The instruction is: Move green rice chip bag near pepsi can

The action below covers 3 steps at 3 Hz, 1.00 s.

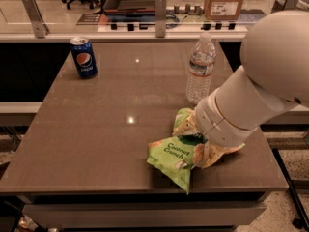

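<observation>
The green rice chip bag [175, 157] is held crumpled in my gripper, just lifting off the brown table [111, 129] near its front right edge, with "Coconut Crunch" facing up. My gripper [199, 143] is down at the bag's right part, mostly hidden behind my large white arm [251, 95]. The pepsi can [83, 57] stands upright at the table's far left corner, well apart from the bag.
A clear plastic water bottle [200, 74] stands upright just behind the bag and next to my arm. A glass rail with metal posts [160, 7] runs along the table's far edge. A cardboard box [223, 1] sits beyond it.
</observation>
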Motion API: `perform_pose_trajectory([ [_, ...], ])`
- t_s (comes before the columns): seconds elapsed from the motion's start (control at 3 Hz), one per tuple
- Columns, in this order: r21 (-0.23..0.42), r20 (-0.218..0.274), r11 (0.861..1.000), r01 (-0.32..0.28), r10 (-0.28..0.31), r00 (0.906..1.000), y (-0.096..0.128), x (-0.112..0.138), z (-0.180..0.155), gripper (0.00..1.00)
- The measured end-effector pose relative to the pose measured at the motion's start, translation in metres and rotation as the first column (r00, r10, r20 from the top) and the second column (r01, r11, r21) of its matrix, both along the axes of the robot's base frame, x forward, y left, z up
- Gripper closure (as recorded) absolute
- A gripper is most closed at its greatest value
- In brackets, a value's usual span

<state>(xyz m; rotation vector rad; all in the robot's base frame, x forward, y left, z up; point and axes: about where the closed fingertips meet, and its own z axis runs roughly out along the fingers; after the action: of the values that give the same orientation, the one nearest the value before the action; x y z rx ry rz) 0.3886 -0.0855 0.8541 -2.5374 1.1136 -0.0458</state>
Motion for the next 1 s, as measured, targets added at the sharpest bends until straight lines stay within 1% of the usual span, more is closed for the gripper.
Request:
perform_pose_trajectory([
  [0.33,-0.031,0.065,0.999,-0.016,0.018,0.9977,-0.001,0.017,0.029,1.0],
  [0.67,-0.033,0.151,0.998,-0.046,0.05,0.9872,0.003,0.03,0.057,1.0],
  [1.0,-0.032,0.257,0.994,-0.109,0.114,0.9597,0.018,0.045,0.086,1.0],
])
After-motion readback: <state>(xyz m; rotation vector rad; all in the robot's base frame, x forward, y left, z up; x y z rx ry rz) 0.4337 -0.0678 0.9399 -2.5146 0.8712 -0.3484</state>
